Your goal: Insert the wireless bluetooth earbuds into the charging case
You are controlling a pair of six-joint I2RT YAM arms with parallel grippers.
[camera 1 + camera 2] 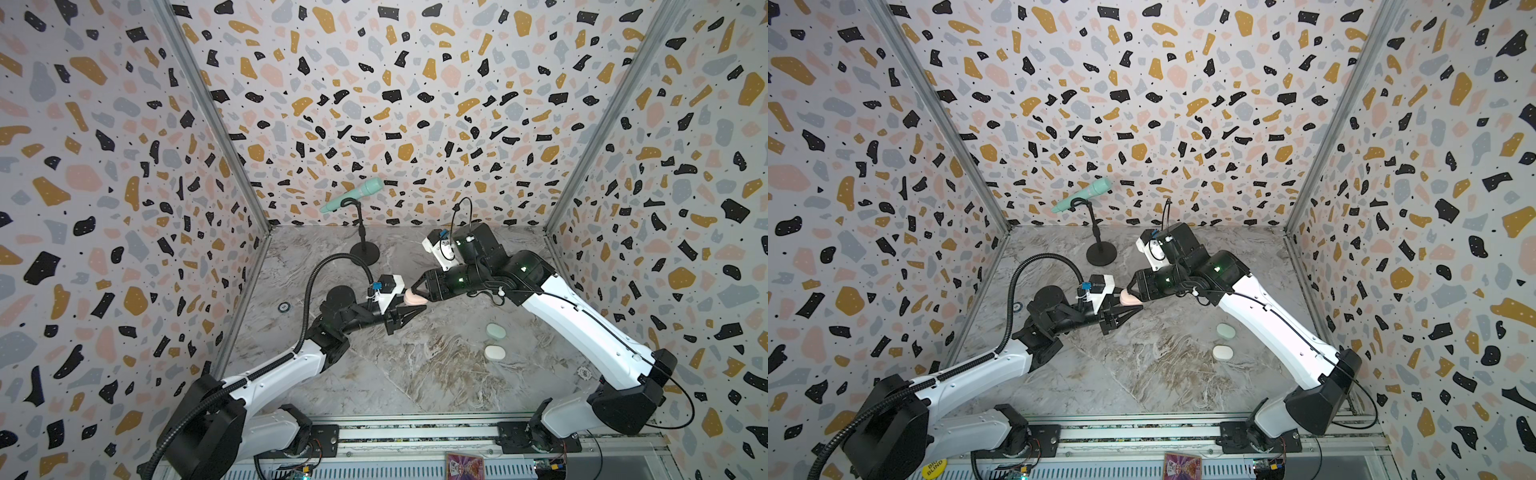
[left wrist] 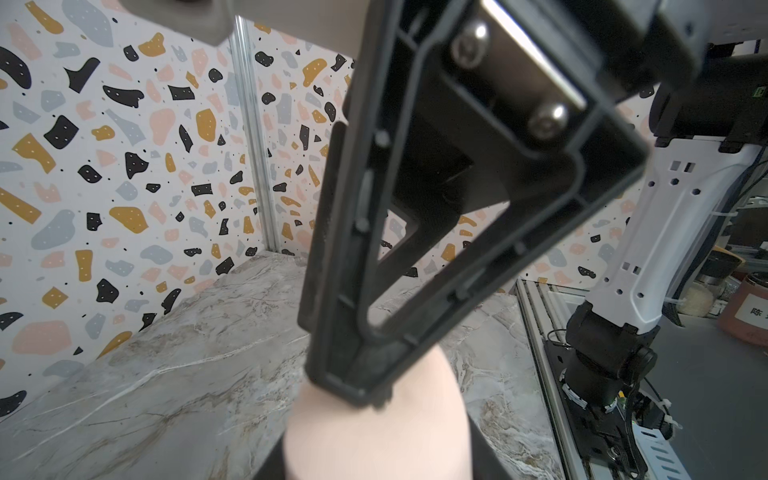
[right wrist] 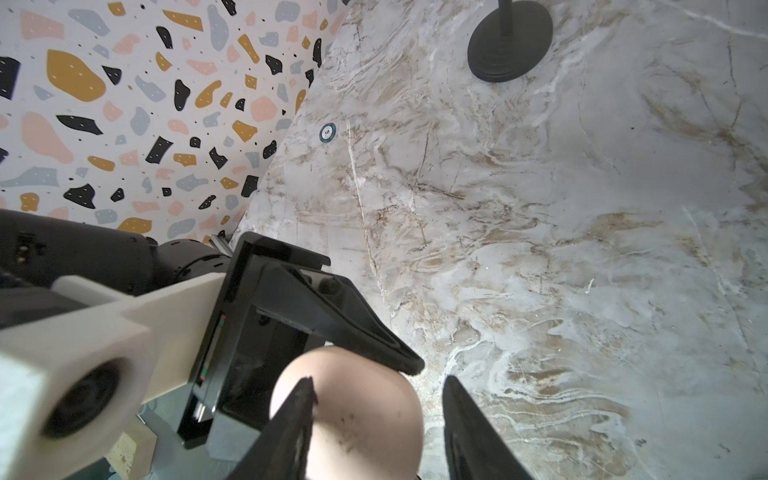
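A pale pink pebble-shaped charging case (image 1: 415,298) (image 1: 1128,298) hangs above the middle of the marble table. My left gripper (image 1: 417,307) (image 2: 376,469) is shut on it from the left, and its shell (image 2: 374,436) fills the space between the jaws. My right gripper (image 1: 417,292) (image 3: 380,415) comes in from the right and stands open around the same case (image 3: 365,419). One of its fingers (image 3: 299,415) lies against the shell; the other finger (image 3: 461,419) is apart from it. Only smooth pink shell shows. The earbuds are out of view.
A mint case (image 1: 496,330) and a white case (image 1: 494,353) lie shut on the table under the right arm. A mint microphone (image 1: 353,193) on a black stand (image 1: 365,252) is at the back. Small round chips lie by the left wall (image 1: 284,307) and front right (image 1: 584,373).
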